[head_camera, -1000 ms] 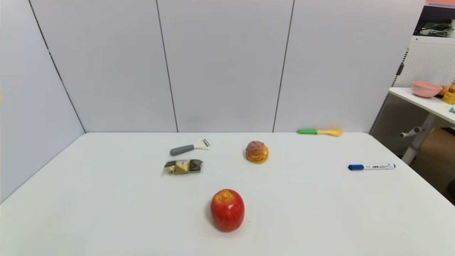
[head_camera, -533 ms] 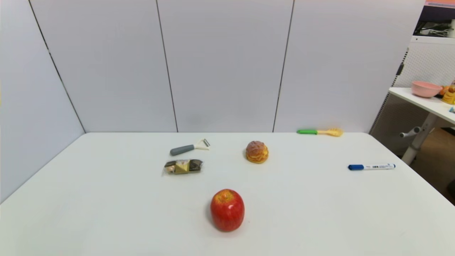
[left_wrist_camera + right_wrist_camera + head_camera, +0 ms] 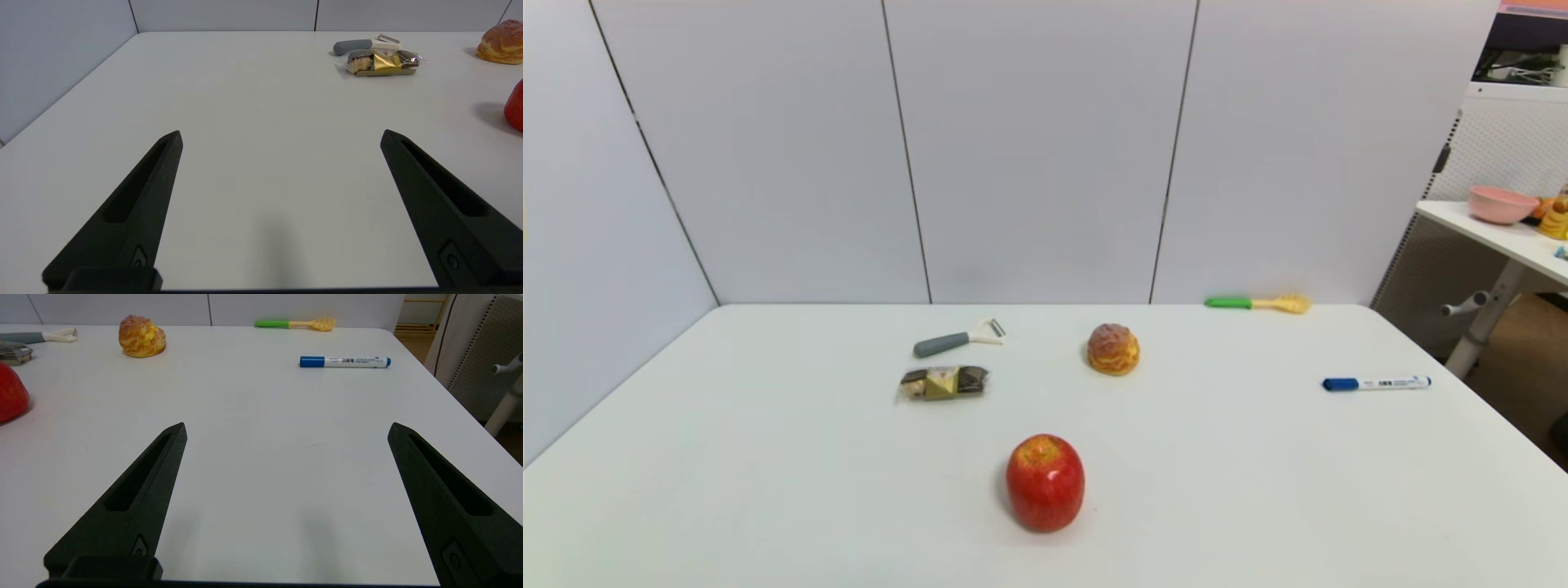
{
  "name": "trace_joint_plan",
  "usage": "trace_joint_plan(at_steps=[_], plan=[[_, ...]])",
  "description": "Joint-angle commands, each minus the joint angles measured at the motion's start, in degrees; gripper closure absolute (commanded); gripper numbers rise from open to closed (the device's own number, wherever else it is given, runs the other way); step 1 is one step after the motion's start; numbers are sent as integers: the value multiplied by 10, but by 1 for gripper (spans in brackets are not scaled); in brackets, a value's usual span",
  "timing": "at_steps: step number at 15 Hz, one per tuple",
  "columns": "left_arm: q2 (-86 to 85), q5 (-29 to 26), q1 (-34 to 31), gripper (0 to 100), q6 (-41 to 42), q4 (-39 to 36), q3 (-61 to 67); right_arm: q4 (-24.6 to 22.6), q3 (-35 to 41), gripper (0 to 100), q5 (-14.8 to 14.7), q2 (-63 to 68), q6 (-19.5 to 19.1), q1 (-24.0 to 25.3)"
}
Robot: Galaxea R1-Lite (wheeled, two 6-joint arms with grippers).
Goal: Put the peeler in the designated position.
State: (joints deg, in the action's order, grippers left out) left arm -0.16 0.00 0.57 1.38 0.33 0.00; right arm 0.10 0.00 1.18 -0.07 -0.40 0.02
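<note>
The peeler (image 3: 958, 339), with a grey handle and cream forked head, lies on the white table (image 3: 768, 457) toward the back left, just behind a wrapped snack. It also shows in the left wrist view (image 3: 361, 44) and partly in the right wrist view (image 3: 39, 336). Neither arm appears in the head view. My left gripper (image 3: 281, 136) hovers open over bare table near the front left, far from the peeler. My right gripper (image 3: 287, 428) hangs open over bare table at the front right. The designated position has no mark of its own.
A wrapped snack (image 3: 943, 382) sits in front of the peeler. A red apple (image 3: 1045, 482) stands at front centre, a pastry (image 3: 1112, 349) at back centre. A green-handled yellow utensil (image 3: 1258, 304) lies at the back edge and a blue-capped marker (image 3: 1376, 383) to the right.
</note>
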Motion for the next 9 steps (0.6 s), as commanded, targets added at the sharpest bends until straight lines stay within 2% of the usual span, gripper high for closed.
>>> trace_joint_plan(at_steps=[1,9], plan=[[2,0,0,0,0,0,0,0,1,0,0,1,0,1],[2,0,0,0,0,0,0,-1,1,0,0,1,0,1]])
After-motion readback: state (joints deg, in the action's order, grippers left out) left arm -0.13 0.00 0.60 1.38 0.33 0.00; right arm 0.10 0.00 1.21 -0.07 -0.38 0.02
